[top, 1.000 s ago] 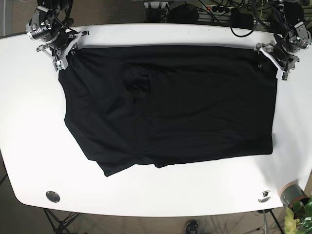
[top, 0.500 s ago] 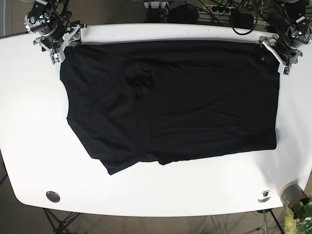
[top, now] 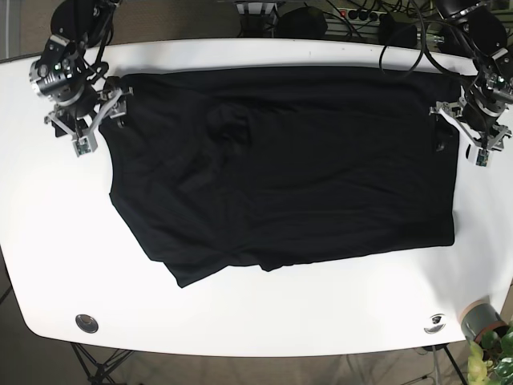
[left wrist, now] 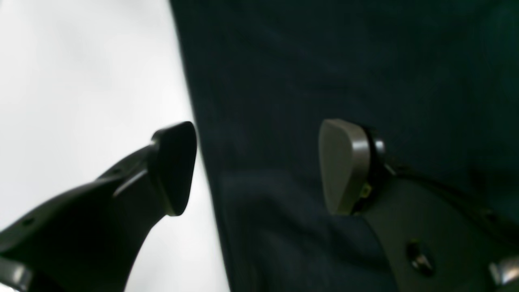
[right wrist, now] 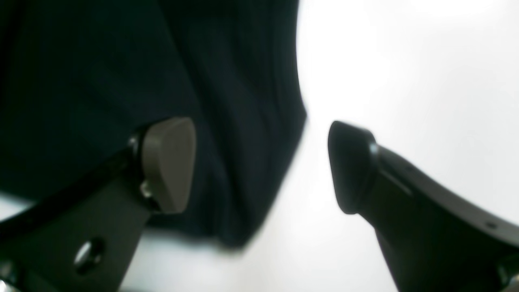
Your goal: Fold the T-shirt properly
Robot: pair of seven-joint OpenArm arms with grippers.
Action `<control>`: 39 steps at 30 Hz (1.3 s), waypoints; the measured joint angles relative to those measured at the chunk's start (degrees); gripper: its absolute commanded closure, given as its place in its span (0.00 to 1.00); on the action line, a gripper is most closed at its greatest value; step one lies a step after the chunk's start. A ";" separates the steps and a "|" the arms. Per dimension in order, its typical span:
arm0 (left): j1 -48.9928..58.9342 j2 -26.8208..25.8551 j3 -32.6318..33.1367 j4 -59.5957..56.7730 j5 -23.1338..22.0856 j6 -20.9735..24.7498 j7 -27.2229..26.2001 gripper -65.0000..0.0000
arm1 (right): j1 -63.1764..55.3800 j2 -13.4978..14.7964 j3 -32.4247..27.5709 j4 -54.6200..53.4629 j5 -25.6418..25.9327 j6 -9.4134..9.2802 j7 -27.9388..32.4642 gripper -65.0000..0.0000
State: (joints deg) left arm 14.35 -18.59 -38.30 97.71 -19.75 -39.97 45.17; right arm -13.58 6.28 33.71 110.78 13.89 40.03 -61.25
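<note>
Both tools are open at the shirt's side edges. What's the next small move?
Probably move both, still open, toward the shirt's near edge. The left tool and right tool each straddle an edge of the shirt, open, one finger over cloth and one over table, gripping nothing yet.

T-shirt spread across the table, 2 grippers at its side edges

The T-shirt (top: 280,168) lies flat on the table (top: 264,321); the left gripper (top: 460,143) straddles its edge on the base view's right, the right gripper (top: 94,120) its edge on the left, both toward the far side.

Each gripper (left wrist: 257,166) pairs a black finger with a grey-padded, screwed, cabled one.
</note>
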 measured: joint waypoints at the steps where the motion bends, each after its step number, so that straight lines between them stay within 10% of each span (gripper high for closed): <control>1: -0.92 -0.02 0.00 0.00 0.07 0.02 0.00 0.31 | 1.57 0.28 -0.55 -1.07 -0.07 0.02 0.00 0.26; 16: -12.33 -0.26 1.84 -0.17 0.92 6.12 0.50 0.31 | 28.00 3.72 -10.21 -23.98 -5.35 -0.44 0.85 0.35; 39: -16.31 -0.09 4.68 -3.34 0.44 12.55 0.20 0.31 | 55.28 5.11 -14.53 -74.69 -20.41 -0.20 33.33 0.35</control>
State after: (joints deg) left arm -1.96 -18.68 -33.63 94.37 -19.31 -27.42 45.36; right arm 41.69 11.40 19.18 36.10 -6.52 39.83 -27.92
